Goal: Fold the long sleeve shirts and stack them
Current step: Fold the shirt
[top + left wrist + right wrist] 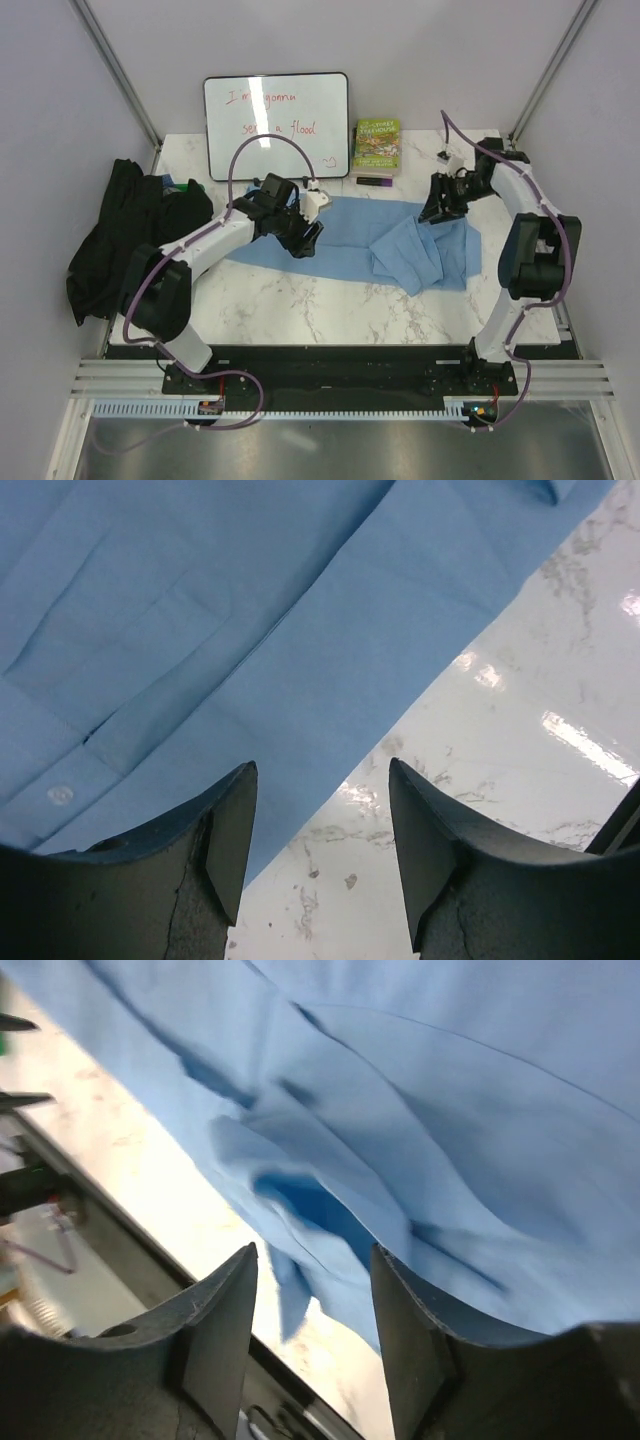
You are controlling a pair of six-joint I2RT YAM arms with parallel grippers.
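Left hand [303, 236] and right hand [441, 207], both open and empty, hover at opposite ends of the light blue shirt [400, 245] spread on the surface [300, 300], apparently poised for a fold; the black shirt [120, 235] lies heaped at left.

Table [330, 300]: white top with grey marble veining, glossy.

- Light blue long sleeve shirt [380, 230]: spread across the middle from left to right, partly folded, with rumpled layers toward the right end.
- Black long sleeve shirt [130, 230]: heaped at the left edge and hanging over the side.
- Whiteboard [277, 125]: at the far edge, bearing red handwriting.
- Green-covered book [377, 145]: just right of the whiteboard.
- Dark purple marker [375, 182]: against the book's near edge.
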